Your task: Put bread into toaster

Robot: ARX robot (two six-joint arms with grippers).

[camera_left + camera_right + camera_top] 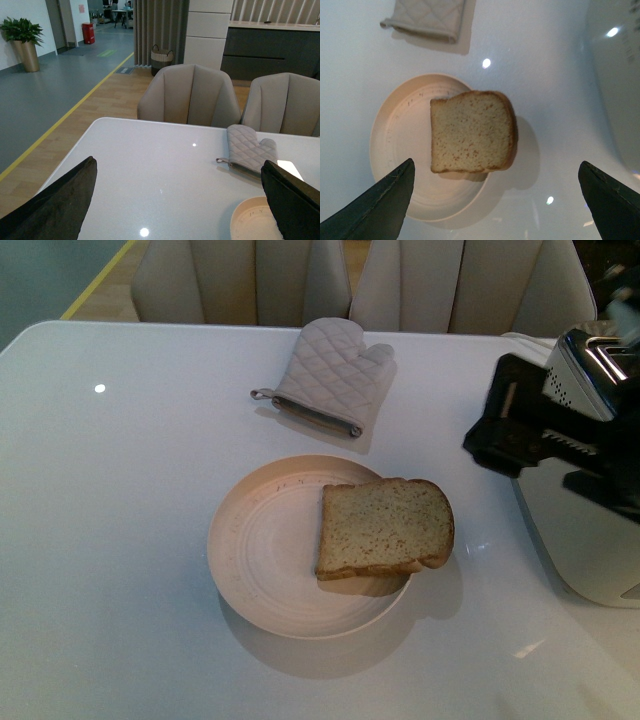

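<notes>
Right wrist view has the right hand point(495, 164) hanging above the plate with its two dark fingers point(385, 200) spread wide and nothing between them. The left hand point(178, 162), off to the other side, is just as wide and just as empty. Directly below the right hand lies the square-ish slice of light brown speckled bread point(470, 132) with a darker crust. It rests flat on the toaster side of a round, pale cream ceramic plate point(385, 145). Its rounded crust end overhangs the rim toward the big white boxy toaster point(590, 540) with the chrome top, which stands near on the glossy white worktop point(120, 490). I judge the slice light, soft and easily crushed or torn, with a slightly firmer crust. A gentle pinch across the two crusted sides looks safest, or one at the overhanging end where a finger can pass beneath; held by one corner it may sag. A grey quilted fabric oven mitt point(335, 375) lies beyond the plate, apart from it. No brand, label or writing can be read anywhere.
</notes>
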